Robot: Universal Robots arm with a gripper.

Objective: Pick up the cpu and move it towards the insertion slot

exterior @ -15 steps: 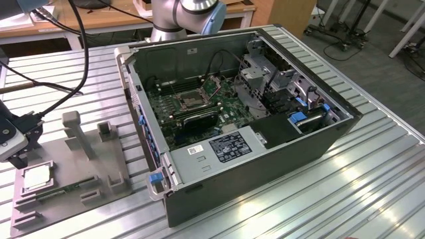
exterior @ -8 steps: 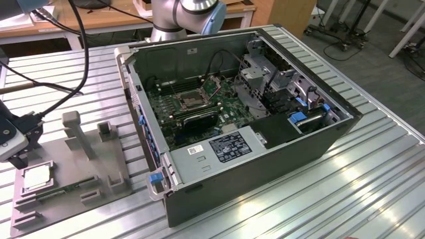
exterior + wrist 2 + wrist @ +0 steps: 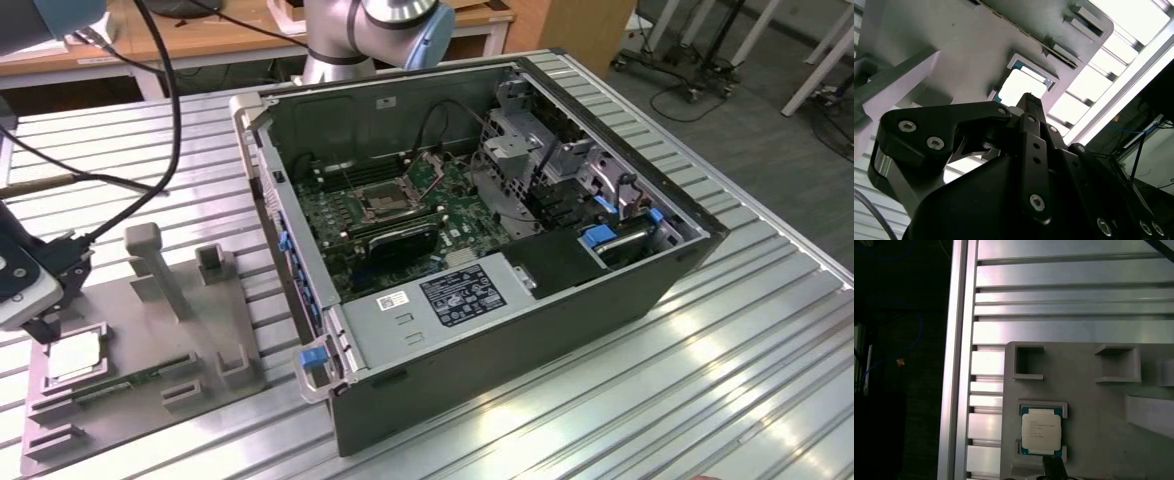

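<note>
The cpu lies flat in a square recess of the grey plastic tray, at the exterior view's left. Its pale silver face also shows in the first wrist view and in the second wrist view. My gripper hangs just over the cpu's edge, and its dark tip reaches the chip's rim. Nothing is lifted. The insertion slot, a shiny metal frame with a dark centre, sits on the green board inside the open computer case, far from the gripper toward the exterior view's right.
The open computer case stands on the ribbed metal table. The tray carries upright grey posts and a narrow green circuit strip. Black cables trail over the table. The table's edge runs close beside the tray.
</note>
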